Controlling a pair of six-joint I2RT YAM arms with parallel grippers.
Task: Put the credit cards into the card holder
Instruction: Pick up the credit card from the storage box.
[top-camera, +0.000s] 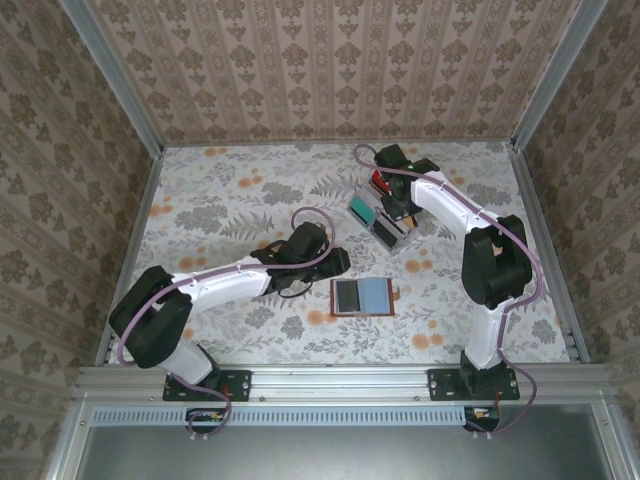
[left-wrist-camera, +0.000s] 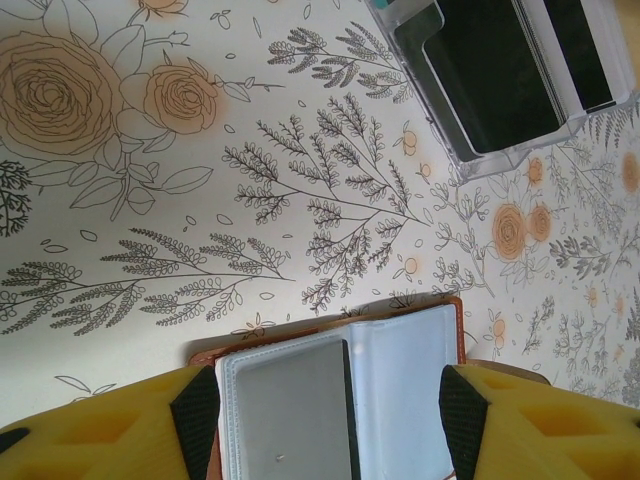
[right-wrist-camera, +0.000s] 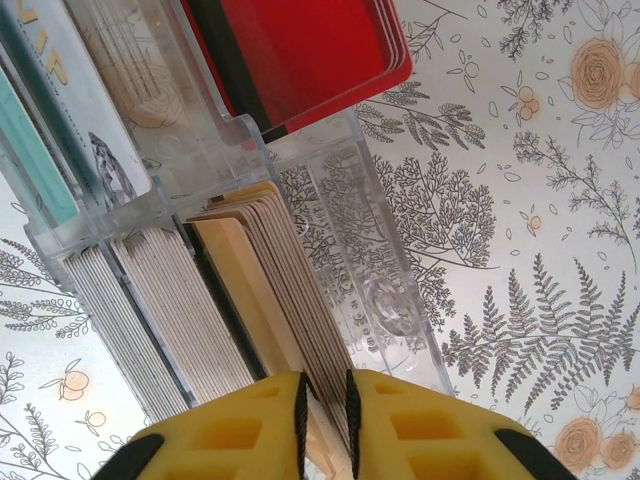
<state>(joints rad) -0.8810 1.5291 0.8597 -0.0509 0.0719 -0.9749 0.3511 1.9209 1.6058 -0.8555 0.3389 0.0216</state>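
The card holder (top-camera: 362, 296) lies open on the floral table, brown rim up, with a grey card (left-wrist-camera: 290, 410) in its left pocket and a pale blue pocket (left-wrist-camera: 410, 370) beside it. My left gripper (left-wrist-camera: 328, 410) is open, its fingers on either side of the holder's width; whether they touch it I cannot tell. My right gripper (right-wrist-camera: 323, 400) reaches down into a clear slotted rack (right-wrist-camera: 340, 200). Its narrow jaws are closing on a few pale beige credit cards (right-wrist-camera: 270, 270) standing on edge. In the top view that gripper (top-camera: 400, 212) is at the back right.
The rack (top-camera: 380, 210) also holds a red card (right-wrist-camera: 300, 50), teal ones (right-wrist-camera: 40, 150) and a stack of whitish cards (right-wrist-camera: 150, 310). It shows in the left wrist view (left-wrist-camera: 500, 80) beyond the holder. Metal frame rails (top-camera: 540, 230) and patterned walls bound the table.
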